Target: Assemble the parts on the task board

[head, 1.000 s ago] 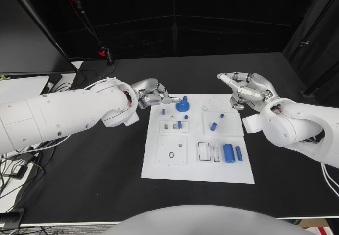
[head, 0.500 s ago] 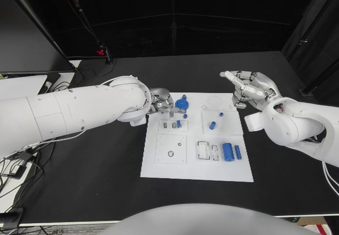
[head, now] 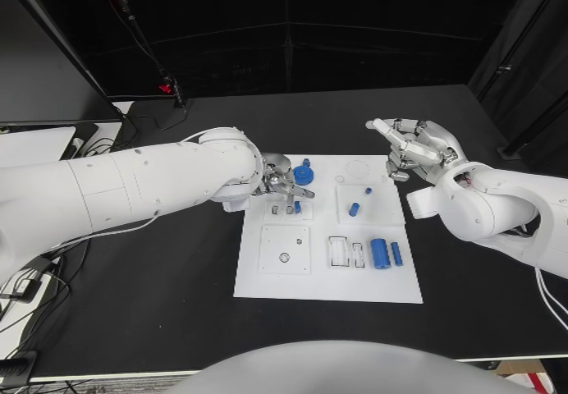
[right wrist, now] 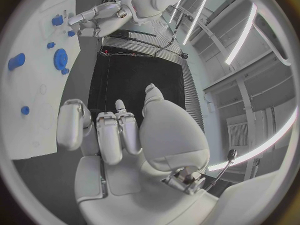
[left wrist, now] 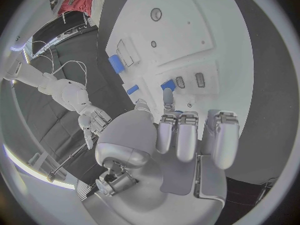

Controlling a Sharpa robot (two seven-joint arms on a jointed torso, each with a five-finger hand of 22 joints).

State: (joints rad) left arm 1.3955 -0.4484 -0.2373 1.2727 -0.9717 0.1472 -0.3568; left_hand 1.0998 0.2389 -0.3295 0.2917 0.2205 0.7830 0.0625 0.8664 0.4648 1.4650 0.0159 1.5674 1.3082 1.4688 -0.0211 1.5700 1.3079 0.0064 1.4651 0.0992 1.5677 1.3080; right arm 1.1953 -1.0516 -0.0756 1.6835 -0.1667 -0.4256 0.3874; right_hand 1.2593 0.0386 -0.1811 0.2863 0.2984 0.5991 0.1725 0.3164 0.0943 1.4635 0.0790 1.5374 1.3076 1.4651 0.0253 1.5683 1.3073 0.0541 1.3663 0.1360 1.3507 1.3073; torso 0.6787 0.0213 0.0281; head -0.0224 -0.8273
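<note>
Now the left hand (head: 279,182) reaches down over the task board (head: 329,283) with fingers curled near a small blue part (head: 297,208) (whether it grips is unclear). Beside the board's far corner, the right hand (head: 414,150) hovers, fingers apart, holding nothing.

Left robot hand (head: 281,183) reaches inward, fingers pointing down — right robot hand (head: 418,151) raised, fingers loosely spread, empty.
</note>
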